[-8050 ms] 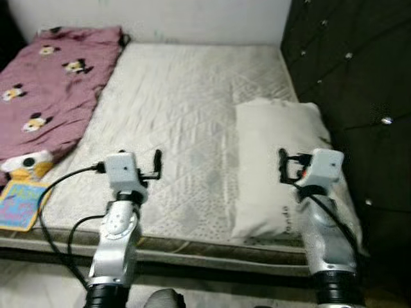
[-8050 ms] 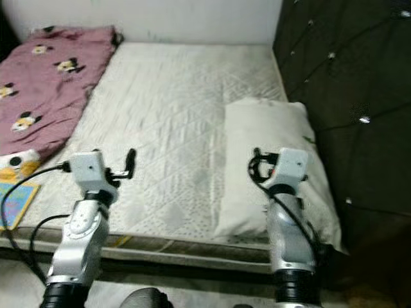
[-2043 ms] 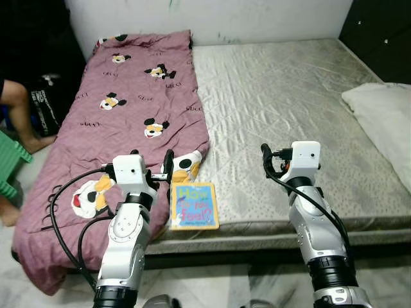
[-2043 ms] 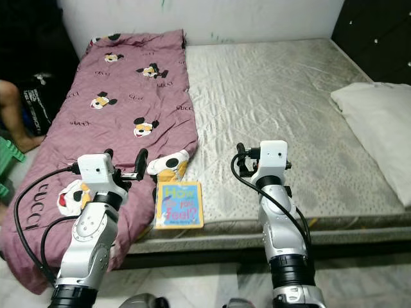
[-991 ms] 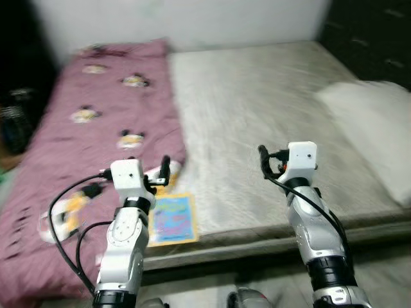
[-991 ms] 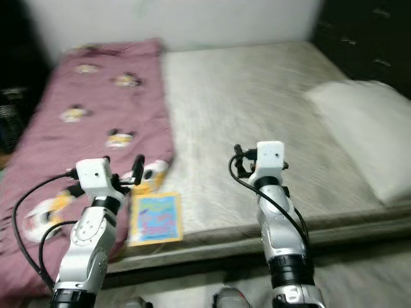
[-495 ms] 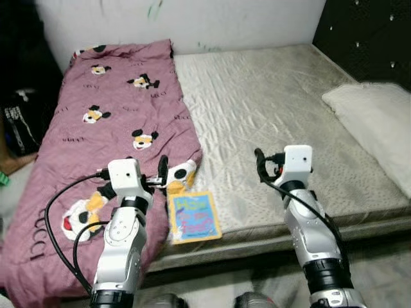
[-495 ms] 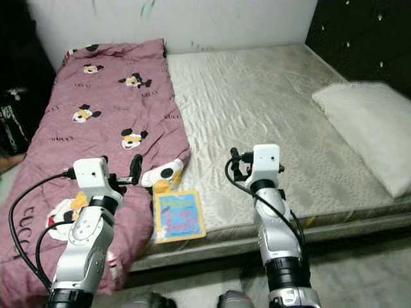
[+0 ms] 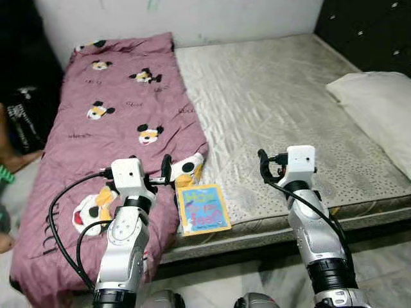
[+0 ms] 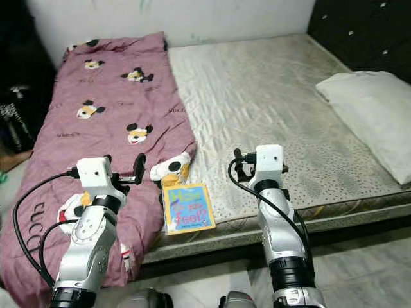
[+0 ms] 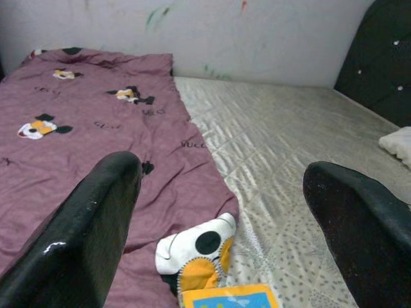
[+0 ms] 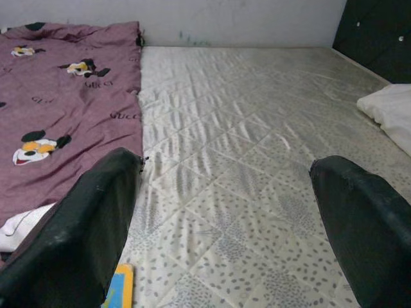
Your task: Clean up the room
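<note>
A purple blanket (image 9: 115,122) with cartoon mouse prints covers the left part of a bare grey mattress (image 9: 270,96). A small blue and yellow book (image 9: 203,208) lies at the mattress's near edge, beside the blanket's white and yellow corner (image 11: 199,253). My left gripper (image 9: 167,165) hovers open just left of the book, above the blanket's edge. My right gripper (image 9: 262,160) hovers open over bare mattress to the right of the book. Both hold nothing. In the wrist views the black fingers (image 11: 96,218) (image 12: 96,218) stand wide apart.
A white pillow (image 9: 379,109) lies at the right of the bed, below a dark tufted headboard (image 9: 366,32). A white wall runs behind the bed. At the far left a person's leg (image 9: 8,157) and a dark bag (image 9: 26,119) sit beside the bed. Grey floor (image 9: 372,256) lies below the bed's edge.
The whole view has swung from the pillow end toward the blanket and book, so the camera moved. Both arms keep the same raised pose and both grippers stay open.
</note>
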`<state>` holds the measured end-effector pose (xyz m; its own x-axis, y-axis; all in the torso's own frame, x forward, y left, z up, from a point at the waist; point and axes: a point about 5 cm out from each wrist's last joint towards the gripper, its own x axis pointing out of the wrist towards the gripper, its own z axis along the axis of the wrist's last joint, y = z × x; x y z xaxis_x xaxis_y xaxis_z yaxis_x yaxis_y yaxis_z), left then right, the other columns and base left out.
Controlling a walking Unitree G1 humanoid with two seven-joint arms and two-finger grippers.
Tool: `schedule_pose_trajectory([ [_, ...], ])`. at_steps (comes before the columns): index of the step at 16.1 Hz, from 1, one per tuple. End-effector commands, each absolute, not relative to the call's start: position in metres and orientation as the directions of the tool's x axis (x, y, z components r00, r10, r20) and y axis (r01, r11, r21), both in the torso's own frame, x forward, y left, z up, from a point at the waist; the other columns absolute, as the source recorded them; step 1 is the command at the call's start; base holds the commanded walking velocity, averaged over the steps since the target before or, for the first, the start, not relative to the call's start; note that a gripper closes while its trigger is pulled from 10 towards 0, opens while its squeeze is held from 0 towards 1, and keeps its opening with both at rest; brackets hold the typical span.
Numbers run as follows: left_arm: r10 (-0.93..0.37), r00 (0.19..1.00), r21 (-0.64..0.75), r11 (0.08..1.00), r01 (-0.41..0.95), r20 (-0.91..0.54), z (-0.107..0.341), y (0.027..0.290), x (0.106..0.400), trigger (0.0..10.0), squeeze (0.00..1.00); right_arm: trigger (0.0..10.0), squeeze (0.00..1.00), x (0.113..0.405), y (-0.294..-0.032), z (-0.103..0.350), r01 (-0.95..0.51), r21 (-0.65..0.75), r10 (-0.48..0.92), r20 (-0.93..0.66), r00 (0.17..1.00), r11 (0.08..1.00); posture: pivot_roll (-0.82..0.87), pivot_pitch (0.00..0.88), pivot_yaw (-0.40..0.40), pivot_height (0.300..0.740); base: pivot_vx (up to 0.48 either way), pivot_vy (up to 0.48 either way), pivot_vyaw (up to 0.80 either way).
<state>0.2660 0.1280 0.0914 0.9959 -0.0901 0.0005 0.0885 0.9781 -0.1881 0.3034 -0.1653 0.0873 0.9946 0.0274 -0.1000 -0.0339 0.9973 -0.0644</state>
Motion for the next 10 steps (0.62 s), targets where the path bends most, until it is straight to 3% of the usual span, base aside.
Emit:
schedule_pose_trajectory([
  [1,-0.099,0.994,-0.191,0.976,0.105,0.039,0.0986,0.1267,0.265,10.0,0.0,10.0,0.0,0.3052,-0.1634,0.0922,-0.039,-0.063,0.034,-0.08,0.996,0.997,-0.05,0.022,0.05,0.74,0.409,0.0,0.0],
  [7,-0.097,0.995,-0.193,0.976,0.101,0.033,0.098,0.1266,0.2647,10.0,0.0,10.0,0.0,0.3047,-0.166,0.0917,-0.032,-0.068,0.026,-0.081,0.996,0.997,-0.05,0.023,0.05,0.74,0.396,0.0,0.0],
  [10,-0.082,0.996,-0.18,0.98,0.085,0.02,0.0964,0.1276,0.2648,10.0,0.0,10.0,0.0,0.3043,-0.1678,0.0902,-0.028,-0.071,0.022,-0.085,0.996,0.997,-0.05,0.026,0.05,0.74,0.0,0.0,0.0],
])
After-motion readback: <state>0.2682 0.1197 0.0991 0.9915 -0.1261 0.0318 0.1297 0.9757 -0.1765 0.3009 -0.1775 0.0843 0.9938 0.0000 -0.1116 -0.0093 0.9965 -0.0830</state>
